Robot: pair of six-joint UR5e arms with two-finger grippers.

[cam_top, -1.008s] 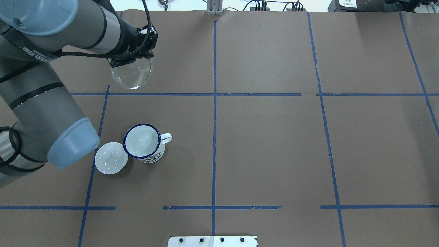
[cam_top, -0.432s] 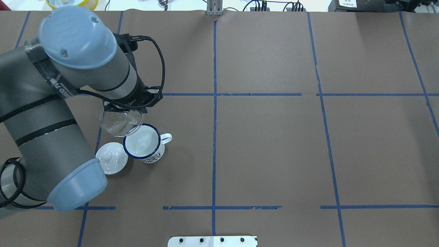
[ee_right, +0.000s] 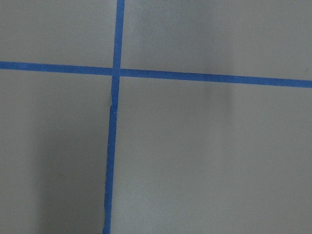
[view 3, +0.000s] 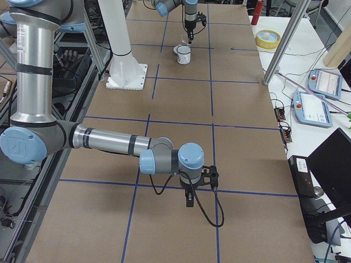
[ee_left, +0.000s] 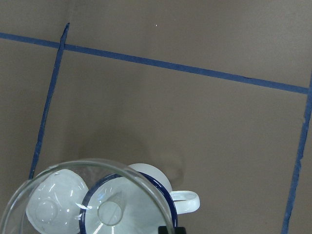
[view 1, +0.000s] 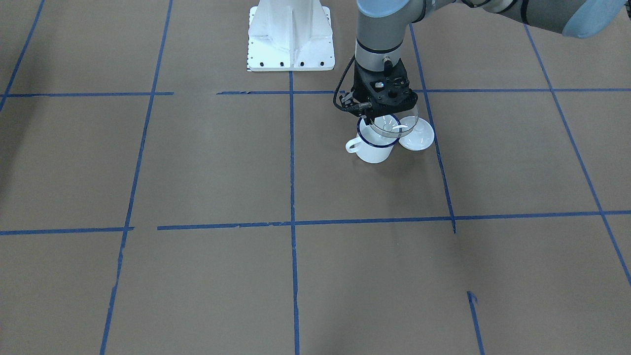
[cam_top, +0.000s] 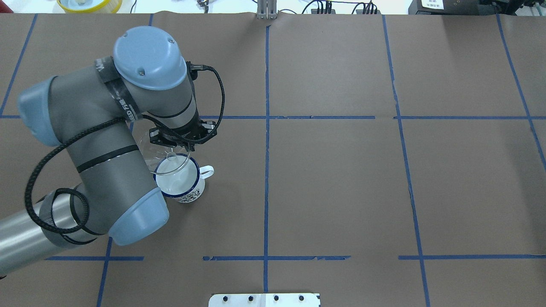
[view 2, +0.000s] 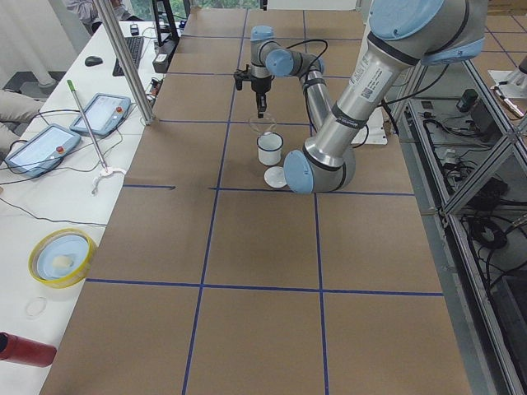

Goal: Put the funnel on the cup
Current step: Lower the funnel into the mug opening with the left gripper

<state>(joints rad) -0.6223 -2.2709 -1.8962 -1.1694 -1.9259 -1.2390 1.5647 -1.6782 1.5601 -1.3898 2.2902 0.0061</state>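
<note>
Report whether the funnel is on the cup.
Not on: the left end effector holds the funnel raised above the cup.

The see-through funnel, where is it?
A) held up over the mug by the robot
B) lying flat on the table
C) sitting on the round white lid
A: the left gripper holds the funnel in the air above the cup, over its open mouth.
</note>
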